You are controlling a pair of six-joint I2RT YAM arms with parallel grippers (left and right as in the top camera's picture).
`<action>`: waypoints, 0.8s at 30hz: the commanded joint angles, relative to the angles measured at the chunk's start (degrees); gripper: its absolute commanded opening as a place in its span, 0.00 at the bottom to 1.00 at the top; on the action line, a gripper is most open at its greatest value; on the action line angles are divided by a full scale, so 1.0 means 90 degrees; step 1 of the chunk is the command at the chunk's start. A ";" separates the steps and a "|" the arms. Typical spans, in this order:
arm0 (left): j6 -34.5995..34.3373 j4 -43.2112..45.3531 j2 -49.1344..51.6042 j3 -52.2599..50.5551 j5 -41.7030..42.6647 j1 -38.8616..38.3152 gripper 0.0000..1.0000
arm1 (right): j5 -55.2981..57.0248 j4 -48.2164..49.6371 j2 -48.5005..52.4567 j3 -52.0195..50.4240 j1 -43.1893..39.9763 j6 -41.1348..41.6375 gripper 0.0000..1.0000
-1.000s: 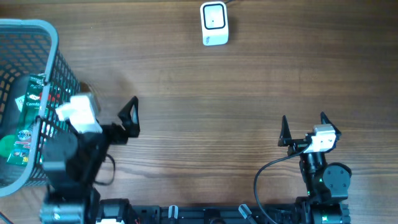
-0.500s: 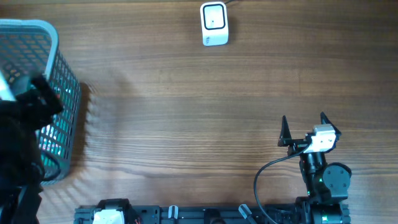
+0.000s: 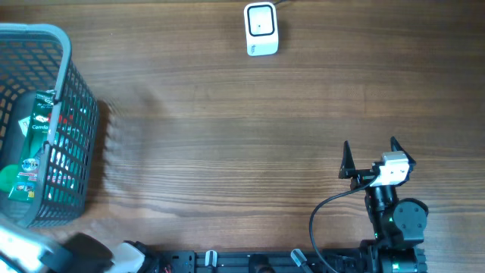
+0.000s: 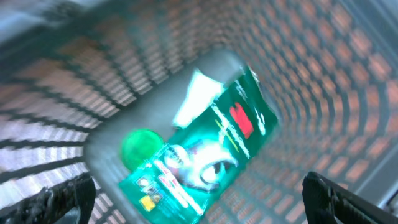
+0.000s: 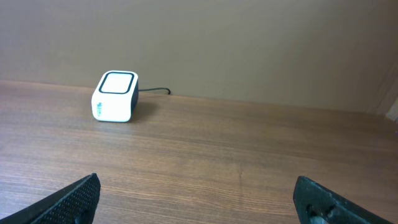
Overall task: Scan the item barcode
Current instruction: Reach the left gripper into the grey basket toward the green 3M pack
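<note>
Hanging over the grey mesh basket (image 3: 72, 83), the left gripper (image 4: 196, 199) had its jaws spread fully wide with nothing between them. Its two dark fingertips (image 4: 65, 196) showed only at the lower corners of the left wrist view. Straight below it, on the basket floor, lay the green packet (image 4: 205, 152), flat with its printed face up. In that view the packet's long axis ran on a diagonal from lower left to upper right. A green round lid (image 4: 142, 146) sat just beside it and a white piece (image 4: 196, 99) was partly tucked under its upper edge. The view was blurred, so I could not tell where the barcode sat.

From overhead the packet (image 3: 29, 148) lay lengthwise against the basket's right wall, at the far left of the wooden table (image 3: 227, 136). The left arm showed there only as a smear in the bottom left corner.

The right gripper (image 3: 371, 155) was equally wide open and empty, well apart from the basket on the other side of the table. It faced the white barcode scanner (image 5: 115, 96), which stood at the table's far edge.

The left arm was plainly the nearer one. My judgement was that a pick would mean going straight down and turning the wrist so the jaws closed across the packet's short side.
</note>
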 commanded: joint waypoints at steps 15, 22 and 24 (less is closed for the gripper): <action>0.2509 -0.0095 0.3434 0.0000 0.1365 0.0049 1.00 | -0.0056 0.0032 -0.0036 0.0002 -0.0002 -0.0058 1.00; 0.2659 -0.0063 0.4046 -0.0546 0.1384 -0.0097 1.00 | -0.0056 0.0032 -0.0036 0.0002 -0.0002 -0.0058 1.00; 0.2754 -0.0046 0.4046 -0.0821 0.1392 -0.0211 1.00 | -0.0056 0.0032 -0.0036 0.0002 -0.0002 -0.0058 1.00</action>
